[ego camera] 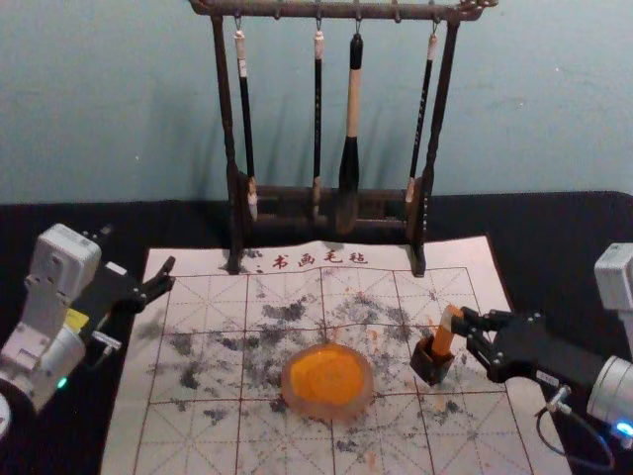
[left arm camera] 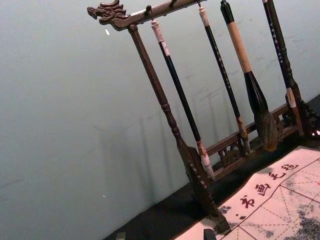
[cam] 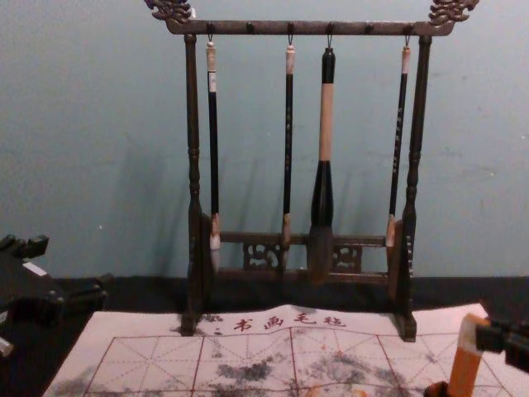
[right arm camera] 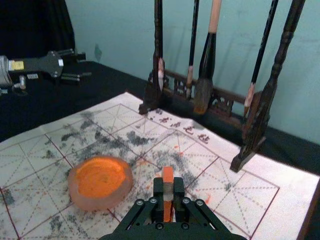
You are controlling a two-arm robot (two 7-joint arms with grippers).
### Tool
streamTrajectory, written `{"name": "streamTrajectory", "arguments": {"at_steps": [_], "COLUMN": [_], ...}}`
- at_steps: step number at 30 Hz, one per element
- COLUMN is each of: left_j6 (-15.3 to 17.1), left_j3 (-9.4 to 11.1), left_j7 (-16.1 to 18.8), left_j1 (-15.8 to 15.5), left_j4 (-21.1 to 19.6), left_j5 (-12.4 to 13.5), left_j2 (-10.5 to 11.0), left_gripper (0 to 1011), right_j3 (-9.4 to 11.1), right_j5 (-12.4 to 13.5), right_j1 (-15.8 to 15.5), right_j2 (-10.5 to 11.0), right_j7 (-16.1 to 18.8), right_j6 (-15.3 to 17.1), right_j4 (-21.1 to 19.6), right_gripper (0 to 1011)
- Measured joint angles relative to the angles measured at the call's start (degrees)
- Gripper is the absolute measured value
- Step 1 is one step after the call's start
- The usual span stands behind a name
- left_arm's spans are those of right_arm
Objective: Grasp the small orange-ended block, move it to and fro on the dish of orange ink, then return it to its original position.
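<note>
With my right hand [ego camera: 461, 323], I've got the little orange block [ego camera: 445, 332] pinched tight, and it leans with its low end in a small dark cup [ego camera: 432, 370]. My left hand [ego camera: 169, 274] has its two fingers wide apart near the mat's far left corner. The block is long and straight. The dish [ego camera: 336, 410] beside the cup is round and thick, like cloudy pink glass, and the orange ink [ego camera: 326, 376] in it looks smeary. The mat [ego camera: 193, 435] is thin and pale, with red lines and sooty smudges. In the right wrist view I see a pale band on the block between orange parts. The head view shows the cup's boxy sides, but the chest view has just a bit of rim. In the left wrist view, the dark rack [ego camera: 226, 109] has a carved dragon head [left arm camera: 107, 11], which the head view cuts off.
</note>
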Motion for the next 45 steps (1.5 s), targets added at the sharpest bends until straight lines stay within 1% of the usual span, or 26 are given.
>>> {"name": "streamTrajectory", "arguments": {"at_steps": [8,12,15,20,23,24,25,26,28,29,31,34,37,45], "left_j6": [0.0,0.0,0.0,0.0,0.0,0.0,0.0,0.0,0.0,0.0,0.0,0.0,0.0,0.0], "left_j3": [0.0,0.0,0.0,0.0,0.0,0.0,0.0,0.0,0.0,0.0,0.0,0.0,0.0,0.0], "left_j7": [0.0,0.0,0.0,0.0,0.0,0.0,0.0,0.0,0.0,0.0,0.0,0.0,0.0,0.0], "left_j1": [0.0,0.0,0.0,0.0,0.0,0.0,0.0,0.0,0.0,0.0,0.0,0.0,0.0,0.0], "left_j4": [0.0,0.0,0.0,0.0,0.0,0.0,0.0,0.0,0.0,0.0,0.0,0.0,0.0,0.0], "left_j5": [0.0,0.0,0.0,0.0,0.0,0.0,0.0,0.0,0.0,0.0,0.0,0.0,0.0,0.0], "left_j2": [0.0,0.0,0.0,0.0,0.0,0.0,0.0,0.0,0.0,0.0,0.0,0.0,0.0,0.0], "left_gripper": [1001,1001,1001,1001,1001,1002,1001,1001,1001,1001,1001,1001,1001,1001], "right_j3": [1.38,1.51,1.16,-0.51,-1.71,-2.42,-2.42,-3.51,-3.91,-4.76,-5.76,-6.91,-8.55,-11.3], "right_j5": [0.92,1.12,1.02,0.01,-0.61,-0.94,-0.94,-1.41,-1.55,-1.89,-2.24,-2.55,-2.92,-3.62], "right_j1": [-0.54,-0.01,0.66,2.43,3.53,4.03,4.03,4.78,5.06,5.59,6.28,6.99,8.1,9.84], "right_j2": [0.91,1.01,0.95,0.6,0.25,0.06,0.06,-0.22,-0.3,-0.46,-0.64,-0.86,-1.13,-1.68], "right_j7": [-0.2,0.0,0.42,1.45,2.24,2.69,2.69,3.42,3.66,4.22,5.0,5.81,7.07,8.75], "right_j6": [-0.25,-0.58,-0.75,-0.95,-0.96,-0.96,-0.96,-0.95,-0.95,-0.94,-0.89,-0.76,-0.55,-0.46], "right_j4": [-2.67,-3.25,-3.23,-2.59,-2.16,-1.93,-1.93,-1.5,-1.33,-1.01,-0.55,-0.06,0.8,2.56], "right_gripper": [84,83,83,84,83,84,84,83,83,83,83,83,83,84]}}
